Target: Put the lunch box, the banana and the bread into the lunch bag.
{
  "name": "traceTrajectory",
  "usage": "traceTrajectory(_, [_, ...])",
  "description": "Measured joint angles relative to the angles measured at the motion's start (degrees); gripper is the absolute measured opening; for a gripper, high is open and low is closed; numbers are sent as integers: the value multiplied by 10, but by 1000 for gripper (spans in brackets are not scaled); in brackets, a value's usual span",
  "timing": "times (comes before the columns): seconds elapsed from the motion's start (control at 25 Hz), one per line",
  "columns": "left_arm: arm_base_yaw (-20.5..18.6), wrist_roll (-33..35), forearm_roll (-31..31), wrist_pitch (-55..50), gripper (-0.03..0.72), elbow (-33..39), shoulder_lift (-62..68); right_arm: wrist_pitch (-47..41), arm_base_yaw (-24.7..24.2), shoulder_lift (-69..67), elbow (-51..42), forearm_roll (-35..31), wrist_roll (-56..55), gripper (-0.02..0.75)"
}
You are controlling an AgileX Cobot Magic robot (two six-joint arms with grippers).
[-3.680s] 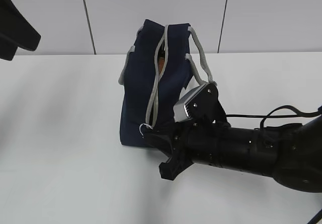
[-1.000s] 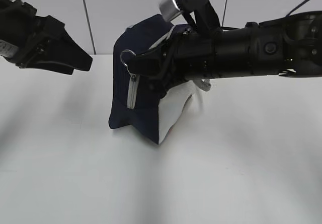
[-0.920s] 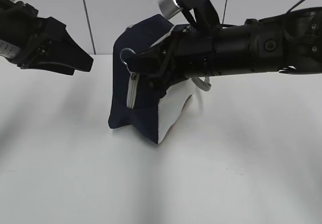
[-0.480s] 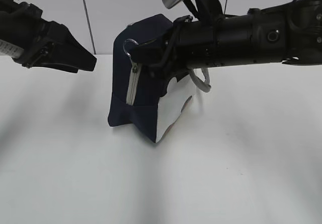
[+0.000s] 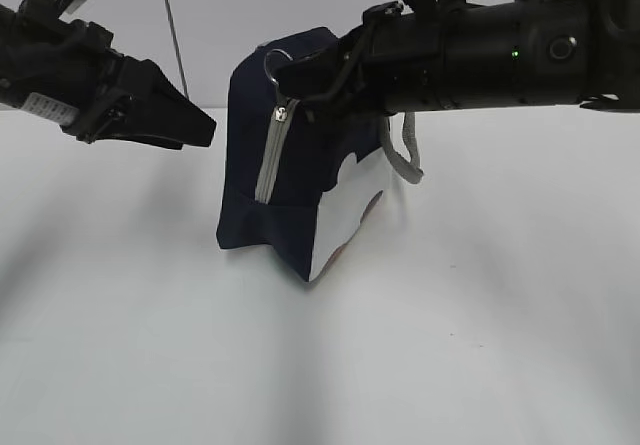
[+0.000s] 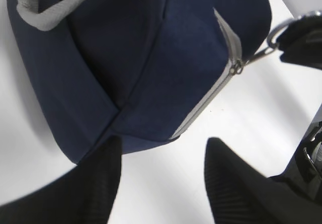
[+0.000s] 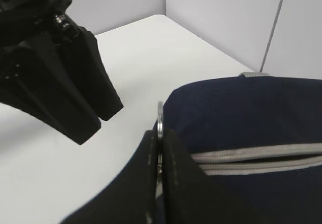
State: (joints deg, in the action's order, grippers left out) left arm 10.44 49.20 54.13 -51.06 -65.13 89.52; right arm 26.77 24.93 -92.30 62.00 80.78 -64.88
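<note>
Dark navy fabric lunch bag with grey zipper [image 5: 290, 185] now hoisted higher than a moment ago, tilted on its lower corner, zipper run only partly closed. Right hand [image 7: 160, 148] pinched shut on metal zipper ring [image 5: 271, 62]. Left hand [image 6: 163, 183] spread wide, holding nothing, closer in at 9 o'clock of bag. Food items unseen, judged inside; packing likely done. White worktop [image 5: 450, 345] bare from 3 through 9 o'clock; back edge in view.
</note>
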Motion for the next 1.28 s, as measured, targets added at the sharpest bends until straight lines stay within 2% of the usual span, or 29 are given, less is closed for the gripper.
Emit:
traceTrajectory(0.4, [0,47,34,1,380,0,13,-71,0,0,42,-7,-11,-16])
traceTrajectory(1.04, [0,99,64,3,379,0,35,-122,0,0,71,-10,-24,-16])
traceTrajectory(1.28, [0,110,70,5,379,0,35,-149,0,0,71,25,-71,-16])
